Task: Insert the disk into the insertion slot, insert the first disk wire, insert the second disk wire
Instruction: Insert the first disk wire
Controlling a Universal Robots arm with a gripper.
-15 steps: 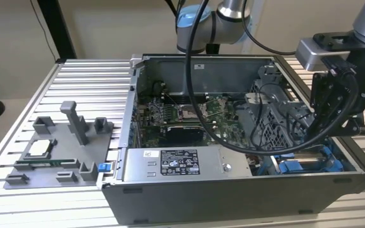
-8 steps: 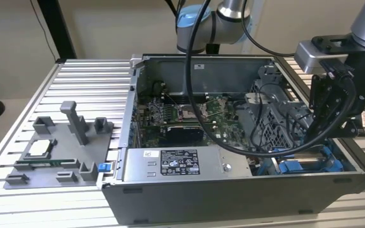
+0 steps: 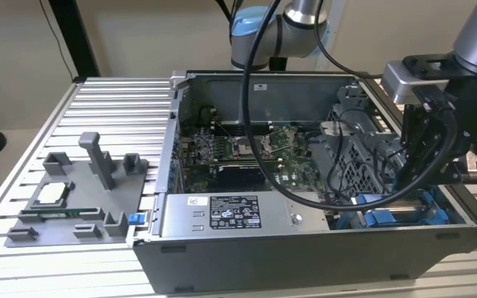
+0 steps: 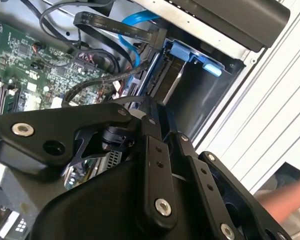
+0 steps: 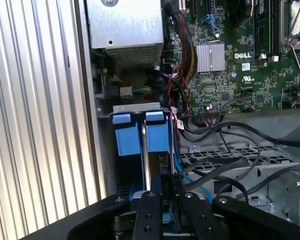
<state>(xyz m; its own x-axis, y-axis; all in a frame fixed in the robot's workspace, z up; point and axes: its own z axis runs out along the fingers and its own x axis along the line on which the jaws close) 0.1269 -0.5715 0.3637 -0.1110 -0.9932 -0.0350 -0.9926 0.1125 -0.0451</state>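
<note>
My gripper (image 5: 166, 194) reaches down into the front corner of the open grey computer case (image 3: 305, 261), at the exterior view's right. Its black fingers (image 5: 149, 202) stand close together, shut on a black wire's end. The disk shows edge-on as a thin silver plate with blue frame pieces. It stands upright in the insertion slot (image 5: 127, 136), between the slot's bright blue tabs. The slot's blue rails (image 3: 392, 217) also show below the arm's wrist (image 3: 441, 124). A thin blue wire (image 4: 136, 31) and black wires (image 5: 225, 165) lie loose beside the slot.
The green motherboard (image 3: 247, 152) fills the case floor. A grey box with a white-black sticker (image 3: 234, 214) sits along the front wall, a perforated metal cage (image 3: 359, 161) beside the bay. A grey fixture (image 3: 72, 198) stands on the slatted table. A person's hand (image 4: 285, 200) is nearby.
</note>
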